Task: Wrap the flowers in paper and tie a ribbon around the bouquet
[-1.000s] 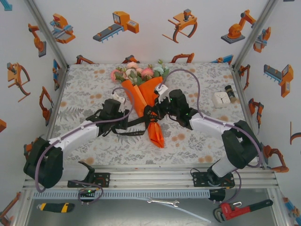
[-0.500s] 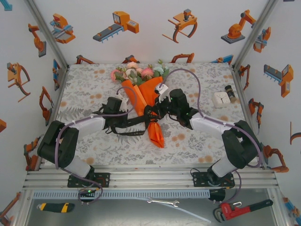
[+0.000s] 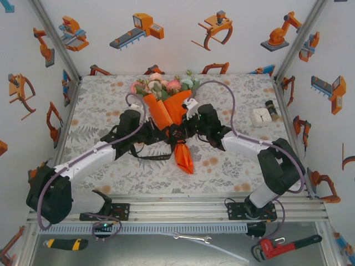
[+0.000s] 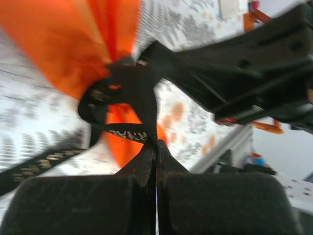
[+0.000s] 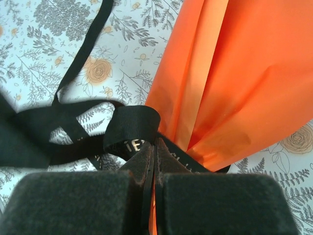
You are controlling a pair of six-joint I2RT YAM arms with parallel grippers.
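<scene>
Knotting is seemingly progressing, with left jaws and right jaws both clamping shut on the long narrow black ribbon looping the waist of the orange paper-cone bouquet lying centrally on the floral-clothed counter, next likely needing opposing pulls to cinch.

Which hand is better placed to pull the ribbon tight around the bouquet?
Probably left: the left hand is shut on a ribbon strand running off the loop; the right hand grips ribbon right at the bouquet, so it can anchor.

Lettering on the ribbon is only partly readable; the paper is cropped above.
</scene>
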